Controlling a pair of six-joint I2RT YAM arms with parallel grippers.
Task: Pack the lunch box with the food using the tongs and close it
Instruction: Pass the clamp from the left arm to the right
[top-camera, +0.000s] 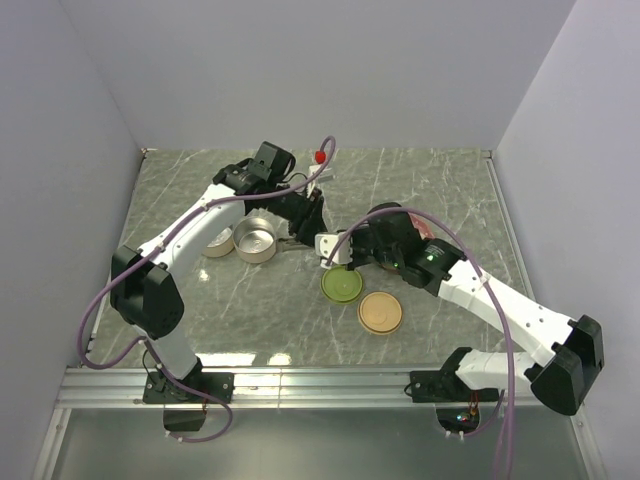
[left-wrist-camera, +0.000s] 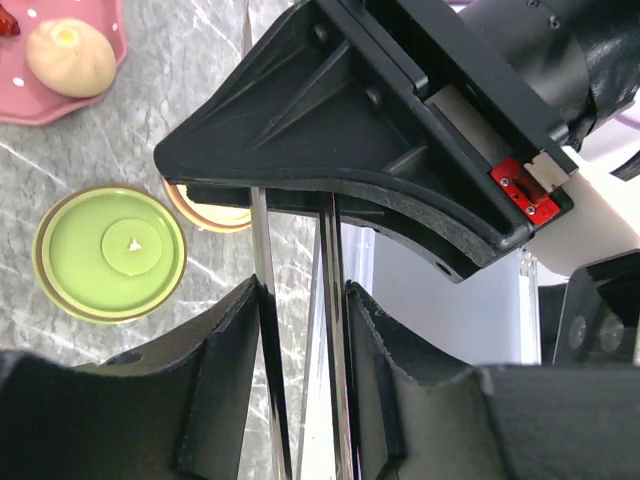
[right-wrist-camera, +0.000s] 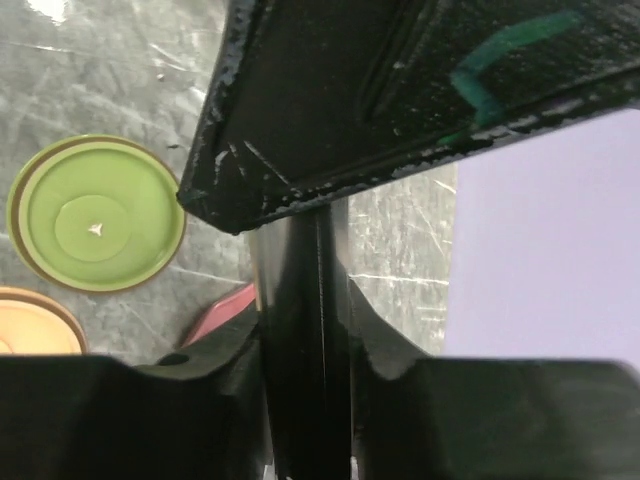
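My left gripper (left-wrist-camera: 302, 300) is partly closed on the tongs (left-wrist-camera: 334, 340). The 2 slim silver arms run between my pads, 1 against each pad, squeezed to a narrow gap. Right above that grip, a black finger of my right gripper (right-wrist-camera: 308, 300) crosses over the tongs. My right fingers stand close together with a slim dark strip between them. I cannot tell what the strip is or whether they press on it.

Just past my fingers, on the grey marble table (top-camera: 440, 190), a round green lid (left-wrist-camera: 110, 250) lies flat. A round beige lid (top-camera: 380, 312) lies just beside it.

Farther out sits the pink dotted plate (left-wrist-camera: 30, 105). It carries 1 pale beige ball (left-wrist-camera: 70, 57) and, at the very edge of the left wrist view, a red-orange chunk (left-wrist-camera: 5, 22). From above, my right arm hides most of that plate.

To the left of my left gripper stands a round metal tin (top-camera: 258, 241), with a paler round container (top-camera: 218, 242) touching its left side.

Beyond the tongs' far end, a small red bit (top-camera: 320, 157) shows in the overhead view. I cannot tell what it is.
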